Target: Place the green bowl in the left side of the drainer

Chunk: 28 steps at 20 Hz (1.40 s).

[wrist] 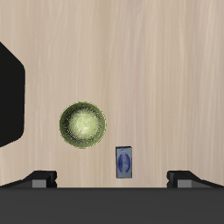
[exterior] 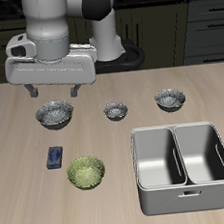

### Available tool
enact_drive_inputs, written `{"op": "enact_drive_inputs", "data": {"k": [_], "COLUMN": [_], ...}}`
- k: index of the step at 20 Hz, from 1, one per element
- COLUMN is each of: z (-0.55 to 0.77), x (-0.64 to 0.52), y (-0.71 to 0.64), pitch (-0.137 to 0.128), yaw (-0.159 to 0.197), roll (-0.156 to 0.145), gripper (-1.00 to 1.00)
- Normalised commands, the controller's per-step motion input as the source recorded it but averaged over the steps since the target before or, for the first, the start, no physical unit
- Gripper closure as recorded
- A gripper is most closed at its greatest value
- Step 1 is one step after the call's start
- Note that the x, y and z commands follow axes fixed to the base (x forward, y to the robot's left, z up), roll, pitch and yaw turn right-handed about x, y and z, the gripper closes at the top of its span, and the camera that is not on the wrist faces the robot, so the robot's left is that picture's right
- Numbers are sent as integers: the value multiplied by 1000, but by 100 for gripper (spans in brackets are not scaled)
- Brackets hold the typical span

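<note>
Approach step, nothing grasped: gripper (exterior: 53,90) wide open and empty, green bowl (exterior: 86,172) on table below and forward of it; next, descend over its rim before the drainer (exterior: 184,165).

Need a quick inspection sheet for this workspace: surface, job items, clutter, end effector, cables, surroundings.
Surface: wooden table, flat, no spills seen.
Job's things: green bowl upright on the table near the front edge, untouched; drainer beside it, both compartments empty.
Clutter: three grey bowls in a row farther back; small blue box next to the green bowl.
End effector: gripper open, holding nothing, above the row's end grey bowl.
Cables: nothing seen.
Surroundings: dark cabinets behind the table.
</note>
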Motion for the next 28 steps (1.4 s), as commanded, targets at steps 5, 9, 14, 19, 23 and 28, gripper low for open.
{"op": "enact_drive_inputs", "data": {"k": [5, 9, 14, 19, 23, 28], "z": [-408, -371, -371, -391, -308, -261], "x": [111, 68, 46, 27, 33, 33], "y": [71, 3, 2, -47, -50, -74], "pitch": [32, 36, 26, 35, 24, 8], "yaw": [-11, -20, 5, -17, -1, -13], "roll": [11, -7, -2, -1, -14, -9], "gripper": [-100, -100, -100, -100, -100, -100]}}
